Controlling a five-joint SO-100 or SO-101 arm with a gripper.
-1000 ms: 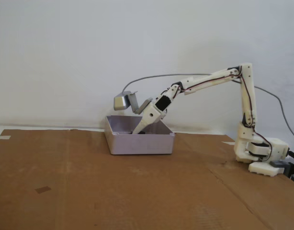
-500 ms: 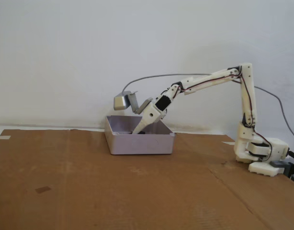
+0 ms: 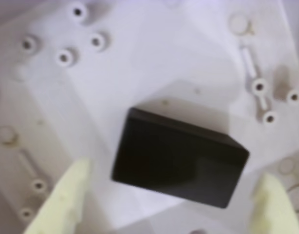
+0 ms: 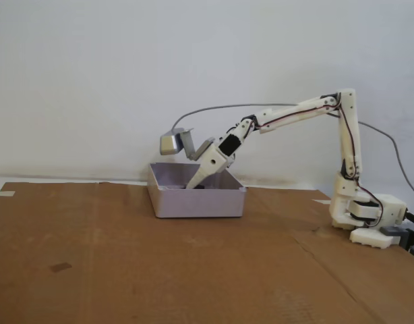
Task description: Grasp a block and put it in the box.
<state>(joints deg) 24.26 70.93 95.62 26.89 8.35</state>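
In the wrist view a matte black block [image 3: 178, 163] lies flat on the pale lilac floor of the box [image 3: 154, 63], which is dotted with small moulded studs. My gripper [image 3: 174, 175] is open: its pale yellow fingers [image 3: 62, 200] stand on either side of the block with a gap on each side, touching nothing. In the fixed view the gripper [image 4: 193, 183] dips into the box [image 4: 197, 202] from the right. The near wall hides its tips and most of the block.
The box stands on a brown cardboard sheet [image 4: 160, 270] in front of a white wall. The arm's base [image 4: 365, 219] sits at the right edge, with a grey cable arcing above. A grey camera module [image 4: 172, 143] rides above the gripper.
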